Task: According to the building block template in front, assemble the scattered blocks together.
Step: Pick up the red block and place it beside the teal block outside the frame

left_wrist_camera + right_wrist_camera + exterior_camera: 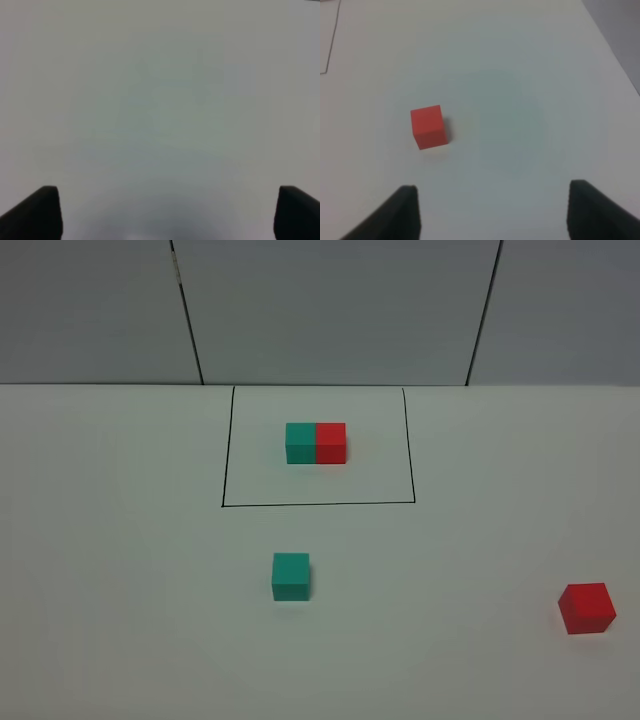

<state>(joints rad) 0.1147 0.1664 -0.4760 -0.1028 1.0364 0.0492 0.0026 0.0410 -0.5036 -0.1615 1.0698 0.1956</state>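
White table [120,590] across most of the overhead view, grey wall panels [330,310] along the far edge. On the far middle of the table, a black drawn rectangle [318,504]. Inside it, toward the far side, the building block template [316,443]: teal-green and red halves touching, long axis left to right, green on the left.

Nearer than the rectangle and just left of centre, the loose green cube [291,576], roughly in line with the template's green half. Well apart from it, at the far right and slightly nearer, the loose red cube [587,607], turned a little askew. Not yet joined; assembly not begun, judging by the gap.

Neither arm visible from overhead. Left gripper [169,195] spread wide, nothing between the fingertips, only bare table ahead; no cube in its wrist view, so no telling its bearing to the green cube. Right gripper [493,190] parted and empty, the red cube ahead of the fingertips, clear of them, off the centre line toward one finger.

Probably the right arm's pick, with the red cube on its side and in its sight. Calls for a sideways shift to centre the cube, a small wrist turn to match the skewed faces, then a carry left to set red against the right face of green.
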